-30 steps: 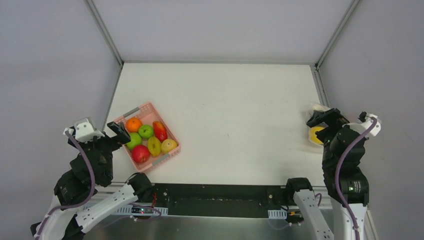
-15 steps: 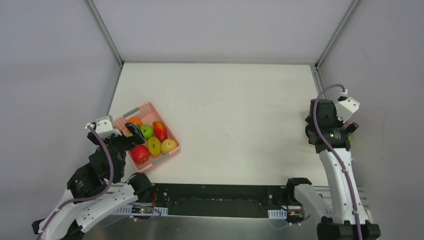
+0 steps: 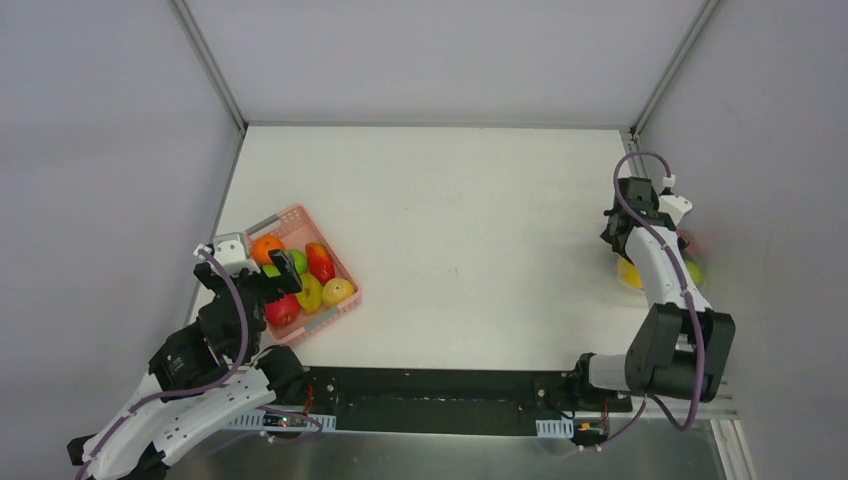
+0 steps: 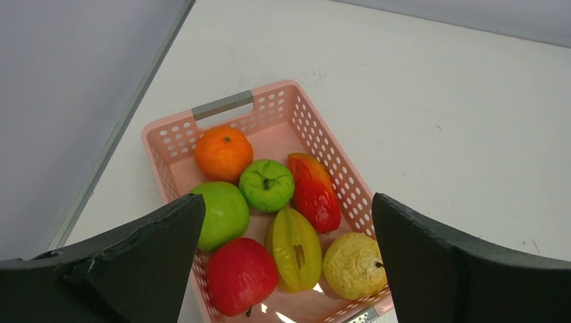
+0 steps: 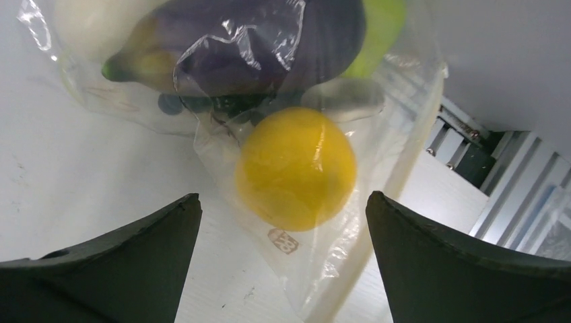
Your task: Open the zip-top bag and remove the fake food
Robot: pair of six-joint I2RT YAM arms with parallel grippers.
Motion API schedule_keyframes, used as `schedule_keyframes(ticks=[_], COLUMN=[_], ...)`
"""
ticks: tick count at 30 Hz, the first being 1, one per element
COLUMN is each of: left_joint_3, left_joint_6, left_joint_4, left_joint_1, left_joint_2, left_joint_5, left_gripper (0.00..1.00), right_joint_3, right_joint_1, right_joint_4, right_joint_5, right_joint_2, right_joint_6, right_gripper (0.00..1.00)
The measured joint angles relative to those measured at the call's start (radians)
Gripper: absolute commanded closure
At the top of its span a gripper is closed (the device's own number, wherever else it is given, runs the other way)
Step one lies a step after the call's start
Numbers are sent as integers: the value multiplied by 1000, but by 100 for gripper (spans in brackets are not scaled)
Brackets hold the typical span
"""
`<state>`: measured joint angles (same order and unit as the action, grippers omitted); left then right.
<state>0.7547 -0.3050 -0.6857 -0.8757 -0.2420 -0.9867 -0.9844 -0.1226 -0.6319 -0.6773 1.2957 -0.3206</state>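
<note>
Beneath the wide-spread, empty right gripper (image 5: pixel 283 202), the clear crinkly plastic zip-top bag (image 5: pixel 337 252) is judged limp and slippery, best pinched at loose film beside the round yellow fruit (image 5: pixel 296 168).

The left arm (image 3: pixel 215 335) rises from the near-left corner of the table (image 3: pixel 450 200). Its left gripper (image 3: pixel 280 272) hangs over the table's left side, jaws spread wide. The right arm (image 3: pixel 668 290) folds steeply at the table's right edge, with the right gripper (image 3: pixel 622 232) pointing down, jaws wide apart.
</note>
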Motion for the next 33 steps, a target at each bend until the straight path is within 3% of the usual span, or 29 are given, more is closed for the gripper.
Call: schedule_keyframes(ticks=[4, 10, 17, 21, 26, 33], left_joint_3=[-15, -28, -30, -30, -30, -30], left_joint_6=[-15, -26, -28, -33, -49, -63], left_joint_4=[-2, -2, 1, 8, 14, 16], left_joint_1=[0, 0, 0, 0, 0, 0], left_joint_2=[11, 16, 9, -15, -56, -94], left_joint_5=[10, 10, 13, 22, 47, 79], left_gripper=[0, 0, 0, 0, 0, 0], right_joint_3=[26, 50, 51, 51, 44, -83], right_joint_1=[-19, -37, 43, 189, 403, 728], right_joint_4=[39, 63, 98, 129, 143, 167], right_joint_5=[56, 126, 225, 279, 329, 357], right_joint_2=[102, 192, 188, 185, 193, 317], right_joint_6=[-13, -10, 0, -24, -105, -205], right_gripper=[9, 45, 74, 89, 99, 100])
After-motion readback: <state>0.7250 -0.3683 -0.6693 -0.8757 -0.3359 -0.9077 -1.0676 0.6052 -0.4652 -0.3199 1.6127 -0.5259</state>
